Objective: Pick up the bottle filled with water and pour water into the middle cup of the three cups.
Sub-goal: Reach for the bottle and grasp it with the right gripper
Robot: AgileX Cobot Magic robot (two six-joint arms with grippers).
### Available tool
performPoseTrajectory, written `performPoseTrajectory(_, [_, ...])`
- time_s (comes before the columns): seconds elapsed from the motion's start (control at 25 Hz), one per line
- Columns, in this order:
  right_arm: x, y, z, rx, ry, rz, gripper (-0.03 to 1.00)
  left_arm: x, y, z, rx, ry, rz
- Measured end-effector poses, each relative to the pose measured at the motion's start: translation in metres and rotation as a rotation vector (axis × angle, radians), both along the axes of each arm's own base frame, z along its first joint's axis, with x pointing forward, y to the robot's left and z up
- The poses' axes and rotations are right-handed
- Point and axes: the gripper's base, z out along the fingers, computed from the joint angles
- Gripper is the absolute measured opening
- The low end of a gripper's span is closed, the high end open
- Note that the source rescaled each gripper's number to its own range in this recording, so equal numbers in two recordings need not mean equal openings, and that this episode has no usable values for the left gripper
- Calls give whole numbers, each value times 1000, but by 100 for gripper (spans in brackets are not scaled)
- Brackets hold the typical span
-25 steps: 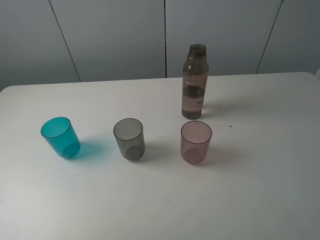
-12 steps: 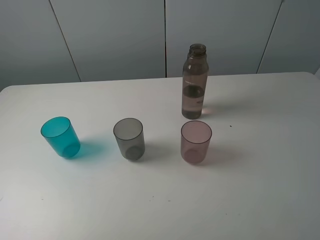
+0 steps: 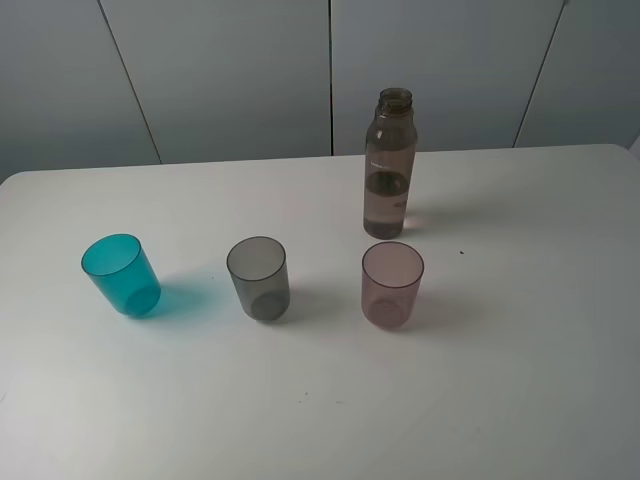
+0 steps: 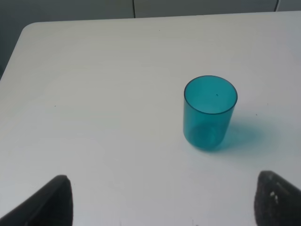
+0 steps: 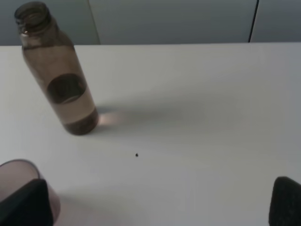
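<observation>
Nothing on the counter (image 3: pixel 520 350) has shifted since the earlier frames; bottle and cups stand just as they did, and neither arm has entered the high view.

Both pairs of fingers are spread wide and empty. The left fingers (image 4: pixel 51 202) show only as dark tips at either side of their wrist view, with the teal cup (image 4: pixel 209 113) upright on the counter beyond them. The right fingers (image 5: pixel 287 200) are likewise apart, and the pinkish cup (image 5: pixel 19 170) peeps out just behind one tip.

Farther out stands the bottle (image 3: pixel 389 170), upright, capless and apparently part-filled, toward the far side of the counter, just behind the pinkish cup. The middle cup (image 3: pixel 259 278), smoky grey, stands to the left of that cup, with the teal one well apart at the far left.

By my reading the task sits at its opening step: the reach for the bottle has just begun. The right arm seems better placed. It would need to carry its spread fingers forward and left, past the pinkish cup without knocking it, then close around the bottle's body.
</observation>
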Motion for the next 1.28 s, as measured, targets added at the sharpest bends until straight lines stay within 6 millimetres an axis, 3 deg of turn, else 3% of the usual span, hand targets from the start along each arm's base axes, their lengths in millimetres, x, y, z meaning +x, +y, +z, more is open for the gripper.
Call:
performPoseTrajectory(0.2, [49,9,-12,-57,-8,68,100,0,0,0,0,0,0])
performPoseTrajectory(0.44, [99,44,-48,-165,10,254,100,0,0,0,0,0,0])
performPoseTrajectory(0.68, [139,55,-83,-190,-24,248,100,0,0,0,0,0,0])
performPoseTrajectory(1.0, [161,62,-125,-202,29,263,100,0,0,0,0,0,0])
performPoseTrajectory(1.28, [172,62,-132,-75,-28,257,100,0,0,0,0,0,0])
